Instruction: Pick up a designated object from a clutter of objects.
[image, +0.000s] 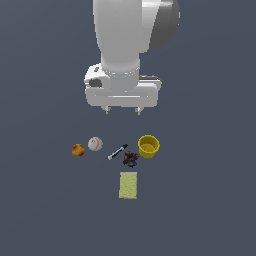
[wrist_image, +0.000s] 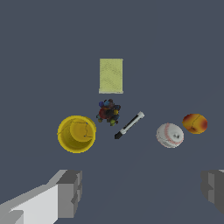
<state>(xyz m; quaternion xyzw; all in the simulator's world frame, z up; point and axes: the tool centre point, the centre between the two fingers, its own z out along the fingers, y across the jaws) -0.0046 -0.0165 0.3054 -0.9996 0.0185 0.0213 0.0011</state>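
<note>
The white baseball (image: 95, 144) with thin red stitching lies on the grey floor between the orange-red ball (image: 78, 150) and the black-white marker (image: 117, 152). In the wrist view the baseball (wrist_image: 169, 134) sits beside the orange-red ball (wrist_image: 195, 123) and the marker (wrist_image: 129, 125). My gripper (image: 122, 111) hangs high above the clutter, open and empty, its fingertips (wrist_image: 70, 192) wide apart. The dark multicoloured toy (image: 130, 159), yellow cup (image: 148, 146) and pale sponge (image: 128, 185) lie toward the exterior view's right of the baseball.
The toy (wrist_image: 108, 112), yellow cup (wrist_image: 76, 134) and sponge (wrist_image: 111, 75) also show in the wrist view. The items lie apart from one another on flat grey floor (image: 45, 210).
</note>
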